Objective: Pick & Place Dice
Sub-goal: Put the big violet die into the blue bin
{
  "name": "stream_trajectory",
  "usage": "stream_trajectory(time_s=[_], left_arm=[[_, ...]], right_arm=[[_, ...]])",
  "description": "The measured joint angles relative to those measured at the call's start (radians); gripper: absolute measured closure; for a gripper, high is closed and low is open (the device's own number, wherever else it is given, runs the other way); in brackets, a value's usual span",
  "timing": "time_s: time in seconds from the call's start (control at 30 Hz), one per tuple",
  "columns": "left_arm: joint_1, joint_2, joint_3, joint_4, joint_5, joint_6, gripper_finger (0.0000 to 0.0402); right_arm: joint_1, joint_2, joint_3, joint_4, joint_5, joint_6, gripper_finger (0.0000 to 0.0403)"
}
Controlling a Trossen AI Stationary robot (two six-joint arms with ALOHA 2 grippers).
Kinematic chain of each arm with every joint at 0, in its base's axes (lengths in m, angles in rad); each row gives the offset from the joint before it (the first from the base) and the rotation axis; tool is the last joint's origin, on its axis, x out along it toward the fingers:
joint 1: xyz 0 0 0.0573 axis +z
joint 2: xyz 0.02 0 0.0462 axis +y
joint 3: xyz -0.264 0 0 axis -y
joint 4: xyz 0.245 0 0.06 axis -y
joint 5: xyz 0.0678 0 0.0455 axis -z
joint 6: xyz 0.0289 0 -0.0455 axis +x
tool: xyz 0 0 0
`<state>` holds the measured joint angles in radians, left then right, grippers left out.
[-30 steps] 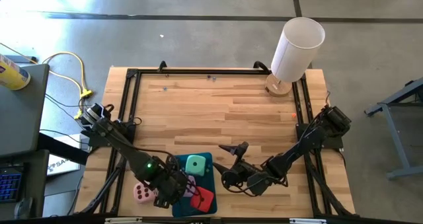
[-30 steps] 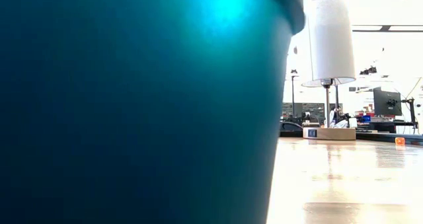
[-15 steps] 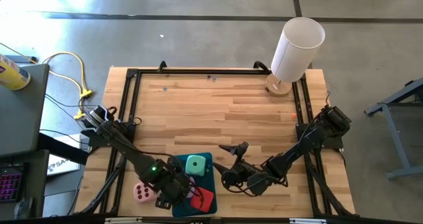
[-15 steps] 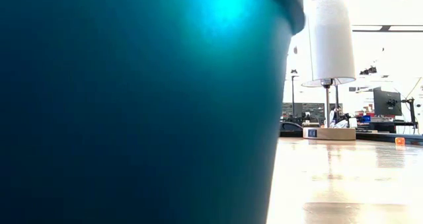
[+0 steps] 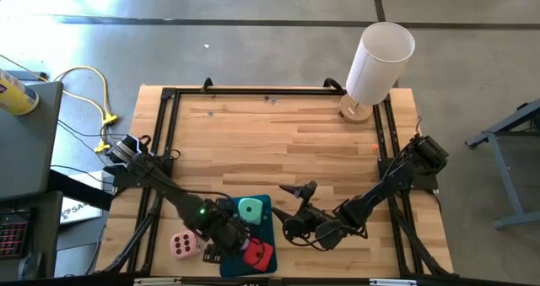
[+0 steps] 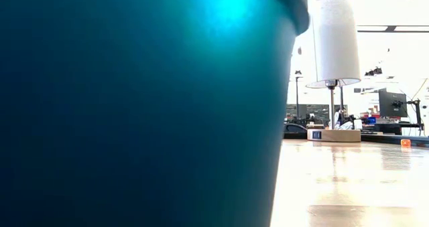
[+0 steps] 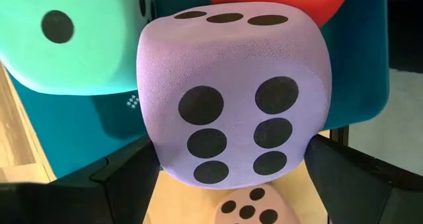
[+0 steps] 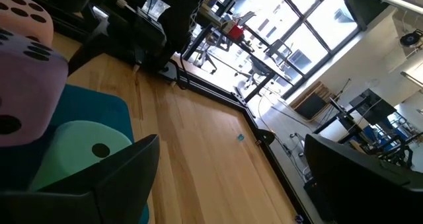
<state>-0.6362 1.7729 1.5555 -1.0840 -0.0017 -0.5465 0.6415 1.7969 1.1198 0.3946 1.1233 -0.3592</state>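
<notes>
The lilac die [image 7: 234, 95] is gripped between the left gripper [image 5: 226, 245] fingers above the teal tray [image 5: 268, 208]; the right gripper [image 5: 291, 210] is held open nearby.

I am watching from overhead, looking straight down at the whole table [image 5: 253, 134]. My low camera is sitting against the teal tray [image 6: 134, 106]. Both wrist cameras are sharing the purple die [image 7: 231, 98], very close.
</notes>
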Motion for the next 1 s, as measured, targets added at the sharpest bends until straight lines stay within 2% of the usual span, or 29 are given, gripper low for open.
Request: stream_trajectory(time_s=[0.17,0.37,1.0], left_arm=[[0.002,0.000,0.000,0.000,-0.005,0.003,0.0066],[-0.010,0.000,-0.001,0.006,-0.057,0.038,0.0063],[-0.014,0.011,-0.016,0.024,-0.042,0.038,0.0061]], right_arm=[[0.000,0.000,0.000,0.000,0.000,0.000,0.0037],[0.000,0.000,0.000,-0.002,0.000,0.000,0.0037],[0.000,0.000,0.000,-0.045,-0.006,0.053,0.0037]])
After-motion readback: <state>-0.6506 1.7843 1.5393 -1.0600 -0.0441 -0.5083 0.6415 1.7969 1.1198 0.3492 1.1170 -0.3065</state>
